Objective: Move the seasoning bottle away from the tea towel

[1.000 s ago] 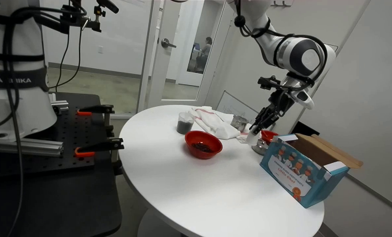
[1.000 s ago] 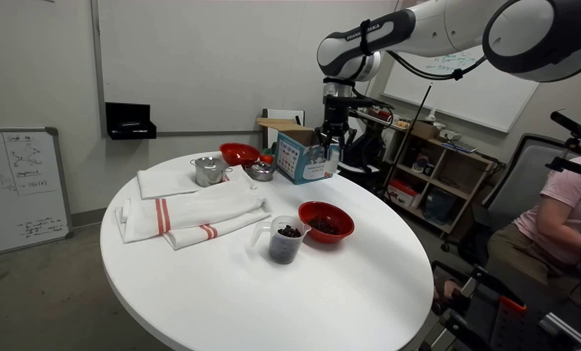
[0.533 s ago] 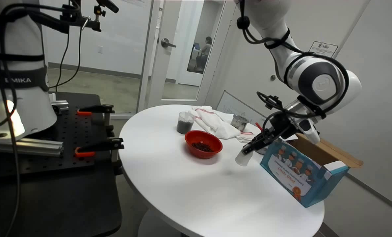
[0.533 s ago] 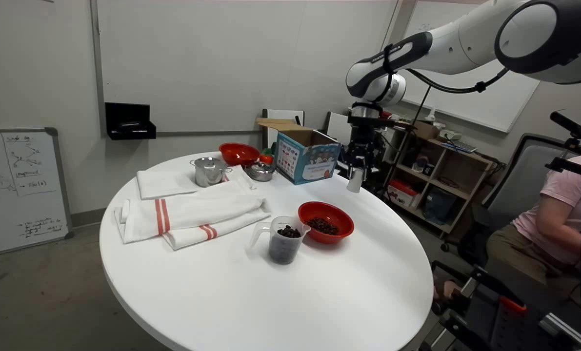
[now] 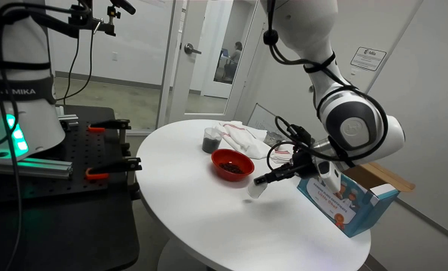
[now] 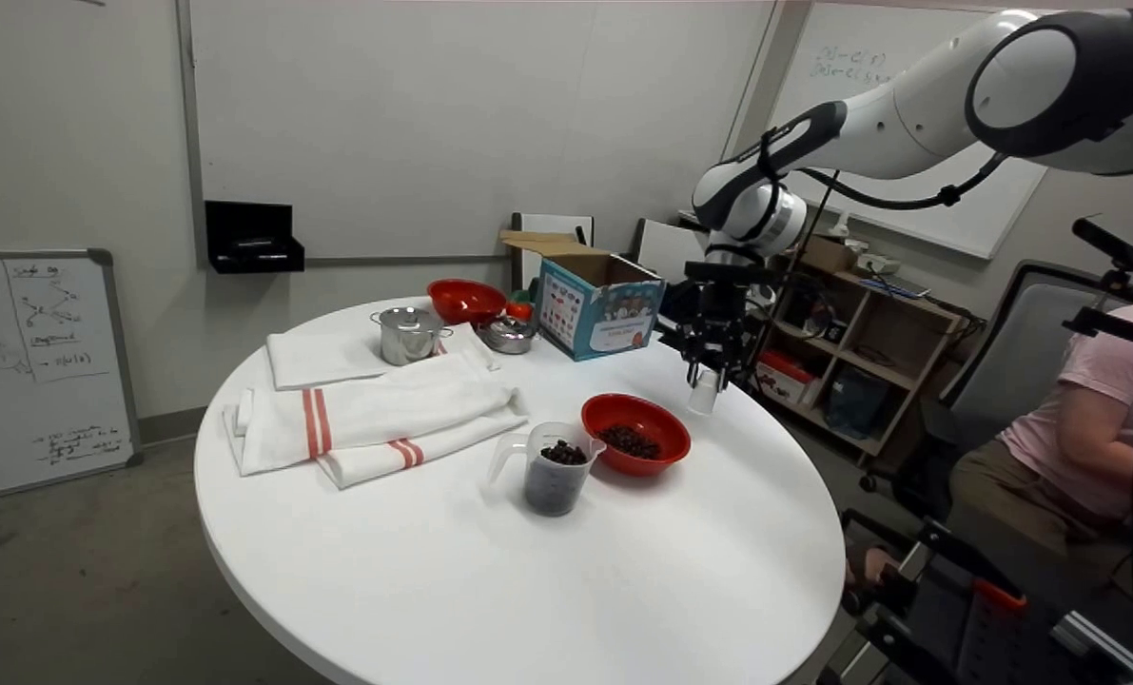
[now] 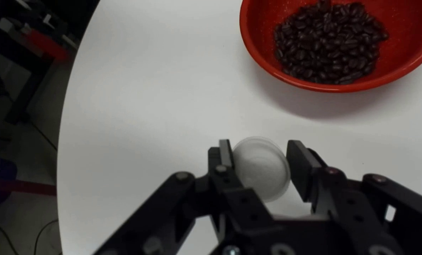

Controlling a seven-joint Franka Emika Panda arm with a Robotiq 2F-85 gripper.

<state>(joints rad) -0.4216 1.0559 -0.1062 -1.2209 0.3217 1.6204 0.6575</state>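
Note:
The white seasoning bottle (image 5: 256,189) is held by my gripper (image 5: 261,180) just above the white table, tilted, with a small shadow below it. The bottle also shows in an exterior view (image 6: 704,393) to the right of a red bowl. In the wrist view the round end of the bottle (image 7: 262,170) sits between the two black fingers of the gripper (image 7: 261,156). The white tea towel (image 6: 385,411) with red stripes lies folded across the table, well apart from the bottle. It also shows in an exterior view (image 5: 246,142) behind the bowl.
The red bowl (image 7: 324,88) of dark beans stands close to the bottle. A measuring cup (image 6: 555,483) of beans stands beside the bowl. A blue open box (image 6: 614,319), a steel pot (image 6: 410,338), a lidded pot (image 6: 507,335) and another red bowl (image 6: 466,301) stand farther back.
My gripper has carried the bottle away from the box, past it to beside the red bowl, and lowered it nearer the table. The towel and other objects have not moved.

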